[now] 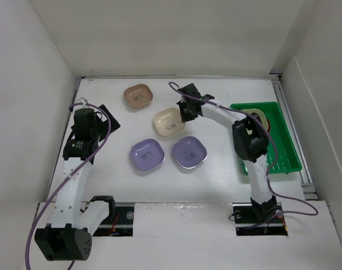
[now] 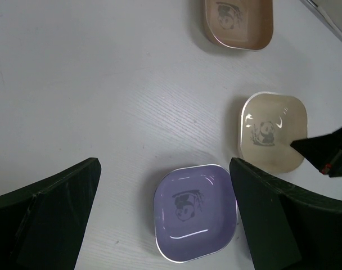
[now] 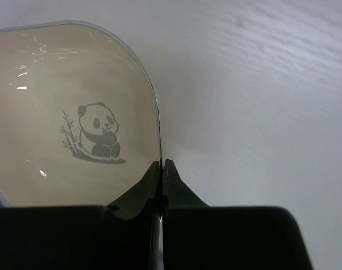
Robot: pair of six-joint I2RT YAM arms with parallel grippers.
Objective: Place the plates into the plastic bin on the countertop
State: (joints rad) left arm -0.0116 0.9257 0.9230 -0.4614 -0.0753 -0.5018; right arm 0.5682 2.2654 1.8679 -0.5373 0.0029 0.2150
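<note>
White bench carries everything. The green plastic bin sits at the right of the top view, its long axis running up and down the frame with a slight slant. At least one plate already lies in the bin's upper end, partly hidden by the right arm, so I can't count them.

Four plates sit out on the bench. The tan plate is at upper centre and the cream plate is just below and right of it. The left lavender plate and right lavender plate lie side by side beneath.

As I judge it, the coming move turns on the cream plate and the bin. The bin lies off to the right of that plate, and the right arm is plainly the nearer one.

In the right wrist view the plate fills the left of the frame. Its right-hand rim runs down into the right fingers, which are pinched together on it, one inside the dish and one outside. I can't tell whether the plate is off the bench yet. I read the step as a lift and a carry rightward. The grip is thin and at one edge, so the plate may tip.

The left fingers hang spread wide at the left, holding nothing. In their own view the left lavender plate shows between them, low in the frame and untouched.
</note>
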